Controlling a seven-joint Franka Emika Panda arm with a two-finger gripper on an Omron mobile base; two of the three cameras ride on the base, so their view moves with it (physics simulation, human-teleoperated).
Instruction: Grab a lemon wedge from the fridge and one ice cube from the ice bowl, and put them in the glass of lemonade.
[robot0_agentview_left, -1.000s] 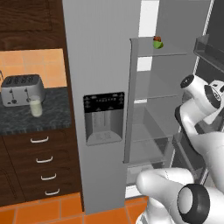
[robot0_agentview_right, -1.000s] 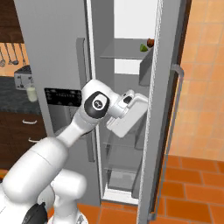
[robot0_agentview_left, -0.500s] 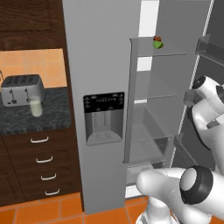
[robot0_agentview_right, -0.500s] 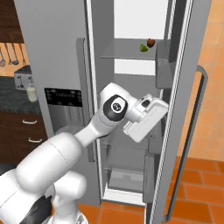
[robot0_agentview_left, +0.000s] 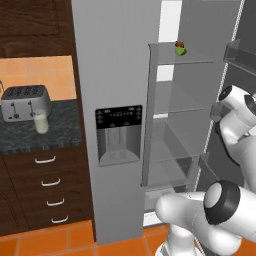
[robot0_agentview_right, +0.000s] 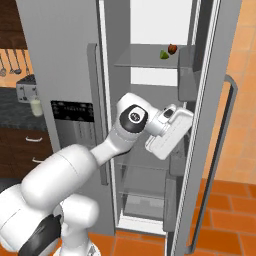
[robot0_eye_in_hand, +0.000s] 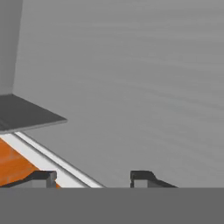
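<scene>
On the fridge's (robot0_agentview_left: 120, 75) top shelf, lemon wedge (robot0_agentview_right: 164, 54), hand (robot0_eye_in_hand: 94, 178) below, fingers apart, holding nothing.

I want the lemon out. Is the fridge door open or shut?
Open. The right door of the fridge is swung wide, baring shelves and the lemon wedge.

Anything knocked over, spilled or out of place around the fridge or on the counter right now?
Nothing stands out. The fridge has its right door open, the lemon wedge sits on the top shelf, and the glass of lemonade stands upright by the toaster.
</scene>
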